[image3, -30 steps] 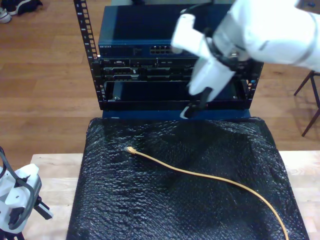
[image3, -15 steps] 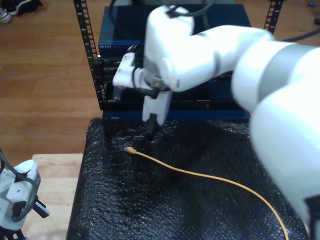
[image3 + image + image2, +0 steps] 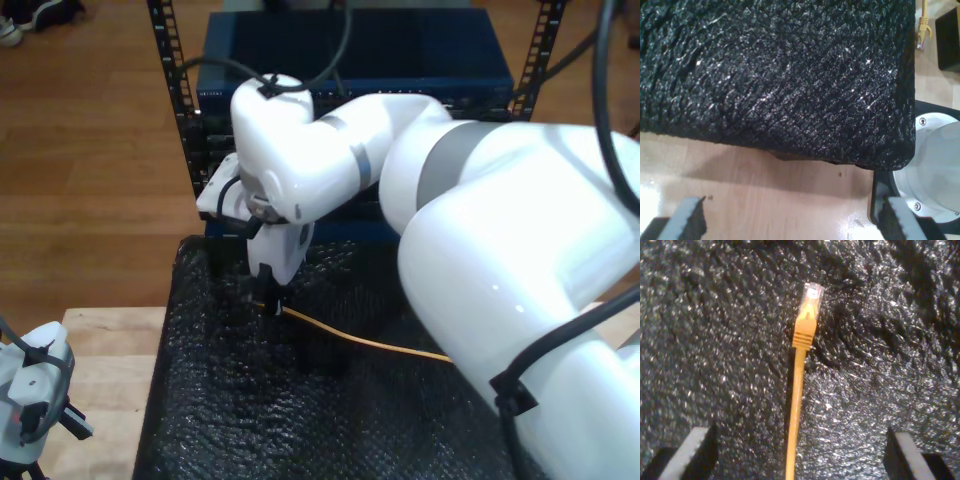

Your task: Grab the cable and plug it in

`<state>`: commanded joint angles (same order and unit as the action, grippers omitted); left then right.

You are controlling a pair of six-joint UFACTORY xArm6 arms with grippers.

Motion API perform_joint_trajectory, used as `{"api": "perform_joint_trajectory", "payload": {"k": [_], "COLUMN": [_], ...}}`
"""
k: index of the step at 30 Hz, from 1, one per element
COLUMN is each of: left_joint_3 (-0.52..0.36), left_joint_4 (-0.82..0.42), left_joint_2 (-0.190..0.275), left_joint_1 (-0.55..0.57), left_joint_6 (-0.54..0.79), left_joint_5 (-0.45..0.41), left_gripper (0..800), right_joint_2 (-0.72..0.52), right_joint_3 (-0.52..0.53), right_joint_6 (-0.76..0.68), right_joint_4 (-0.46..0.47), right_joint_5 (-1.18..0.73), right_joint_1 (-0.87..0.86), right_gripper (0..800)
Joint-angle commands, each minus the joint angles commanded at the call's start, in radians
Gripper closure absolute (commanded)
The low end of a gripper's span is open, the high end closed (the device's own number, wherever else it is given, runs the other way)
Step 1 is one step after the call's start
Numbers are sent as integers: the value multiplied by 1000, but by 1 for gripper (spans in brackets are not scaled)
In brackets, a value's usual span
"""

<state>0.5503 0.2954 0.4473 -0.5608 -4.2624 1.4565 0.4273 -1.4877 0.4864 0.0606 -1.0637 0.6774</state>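
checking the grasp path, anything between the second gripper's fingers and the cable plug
Nothing. In the second wrist view, my second gripper is open over the cable, with bare black mat around its plug.

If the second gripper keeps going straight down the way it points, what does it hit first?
Probably the cable, which lies between my second gripper's open fingers, just behind its plug, on the black mat. Depth is unclear.
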Motion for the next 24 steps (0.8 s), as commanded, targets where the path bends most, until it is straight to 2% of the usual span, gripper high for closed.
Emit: {"api": "perform_joint_trajectory", "payload": {"k": [12,21,24], "left_joint_3": [-2,-3,-3], "left_joint_4": [0,0,0], "left_joint_2": [0,-2,-2], "left_joint_1": [0,0,0], "left_joint_6": [2,2,2], "left_joint_5": [0,0,0], "left_gripper": [0,0,0], "right_joint_2": [109,127,133], "right_joint_3": [-66,-89,-94], "right_joint_6": [-44,-46,-48], "right_joint_4": [32,35,35], "right_joint_5": [0,0,0], "right_joint_1": [43,41,41], "right_gripper": [49,213,317]}}
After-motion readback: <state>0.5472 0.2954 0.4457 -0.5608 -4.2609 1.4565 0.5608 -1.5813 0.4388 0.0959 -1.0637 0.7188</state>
